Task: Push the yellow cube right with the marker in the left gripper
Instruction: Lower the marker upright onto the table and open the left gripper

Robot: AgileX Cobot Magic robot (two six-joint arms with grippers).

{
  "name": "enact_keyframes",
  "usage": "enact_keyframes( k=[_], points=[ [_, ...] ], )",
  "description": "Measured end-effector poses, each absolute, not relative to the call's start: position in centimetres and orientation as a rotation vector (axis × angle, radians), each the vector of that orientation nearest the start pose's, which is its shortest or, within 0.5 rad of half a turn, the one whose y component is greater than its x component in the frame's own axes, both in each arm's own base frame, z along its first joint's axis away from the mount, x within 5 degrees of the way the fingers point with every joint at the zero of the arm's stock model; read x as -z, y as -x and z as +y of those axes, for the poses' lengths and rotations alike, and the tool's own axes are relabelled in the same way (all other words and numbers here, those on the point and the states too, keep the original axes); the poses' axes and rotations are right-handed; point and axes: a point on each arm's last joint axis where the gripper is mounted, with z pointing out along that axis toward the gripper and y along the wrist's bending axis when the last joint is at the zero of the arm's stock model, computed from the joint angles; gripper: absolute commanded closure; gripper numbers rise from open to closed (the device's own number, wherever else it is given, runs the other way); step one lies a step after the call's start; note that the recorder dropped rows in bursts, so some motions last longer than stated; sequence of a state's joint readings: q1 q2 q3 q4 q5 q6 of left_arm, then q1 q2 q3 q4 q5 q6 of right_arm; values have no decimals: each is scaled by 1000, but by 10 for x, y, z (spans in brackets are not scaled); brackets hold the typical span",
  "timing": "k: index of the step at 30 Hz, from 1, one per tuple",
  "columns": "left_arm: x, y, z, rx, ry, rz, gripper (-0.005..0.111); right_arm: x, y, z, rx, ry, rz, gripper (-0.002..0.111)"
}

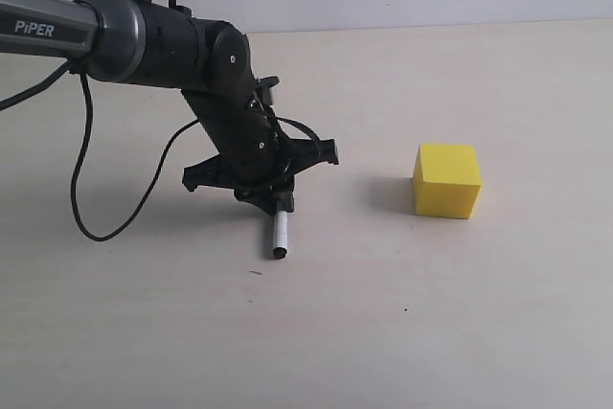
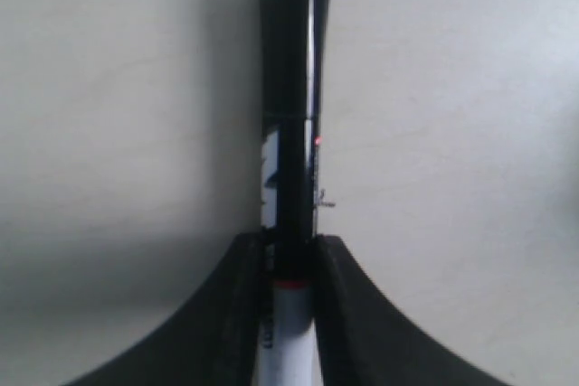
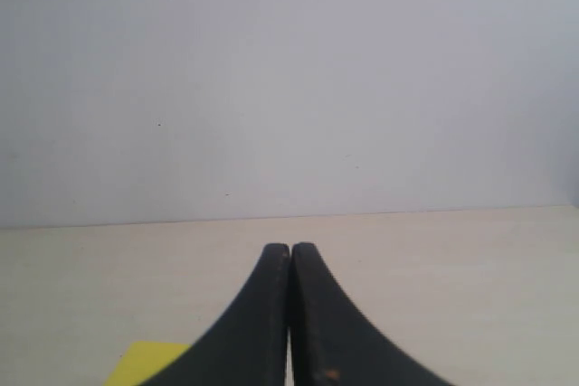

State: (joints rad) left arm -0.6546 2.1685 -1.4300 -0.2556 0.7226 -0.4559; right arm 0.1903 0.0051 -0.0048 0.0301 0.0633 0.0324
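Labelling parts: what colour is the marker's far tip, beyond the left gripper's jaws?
Glossy black; the marker shows it best in the left wrist view.

cube (image 1: 447, 180): bright yellow | marker (image 1: 281, 233): white barrel, black cap | table (image 1: 431, 318): pale beige

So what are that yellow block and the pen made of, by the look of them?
The yellow cube looks like plastic, foam or painted wood: flat matte faces, sharp edges, no shine, so I cannot tell which. The marker looks like plastic: its black cap is glossy, with a bright streak of light along it, and its white barrel is smooth.
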Motion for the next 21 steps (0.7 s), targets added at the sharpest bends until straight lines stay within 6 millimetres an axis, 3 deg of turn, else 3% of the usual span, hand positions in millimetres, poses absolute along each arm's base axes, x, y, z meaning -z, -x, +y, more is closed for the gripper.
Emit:
enact_keyframes(
  k=[15,21],
  points=[
    [-113,-326,-270,410,-27,3050,106,-209,-56,11,-202,101,1547,108],
    [-113,-325,-270,417,-22,3052,87,-209,-56,11,-202,101,1547,108]
  ],
)
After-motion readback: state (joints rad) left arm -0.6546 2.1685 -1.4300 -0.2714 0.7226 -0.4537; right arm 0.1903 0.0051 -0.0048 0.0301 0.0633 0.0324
